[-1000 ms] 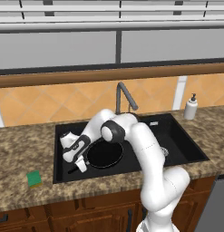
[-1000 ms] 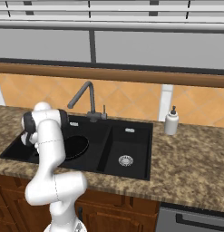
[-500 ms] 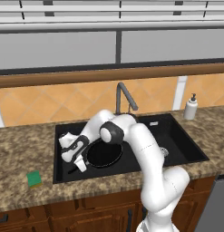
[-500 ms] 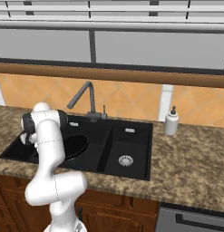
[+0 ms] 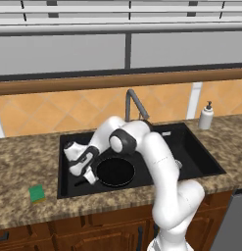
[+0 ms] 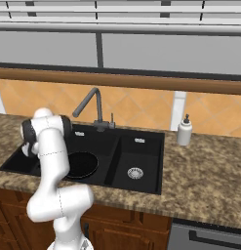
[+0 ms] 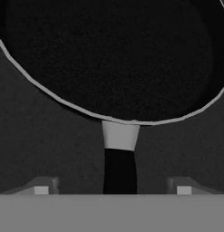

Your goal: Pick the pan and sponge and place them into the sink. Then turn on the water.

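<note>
pan (image 5: 115, 171) flat in left basin of sink (image 5: 201, 162), handle toward the front-left corner | hand (image 5: 86, 172) low over handle, fingers (image 7: 41, 186) spread either side, seemingly not touching | sponge (image 5: 36, 193) on granite desk (image 5: 24, 166) left of sink | faucet (image 5: 133, 104) behind; tiled backsplash, window above

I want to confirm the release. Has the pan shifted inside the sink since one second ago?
Yes. In the left base view the pan lies a little nearer the front of the sink's left basin, below the faucet.
</note>
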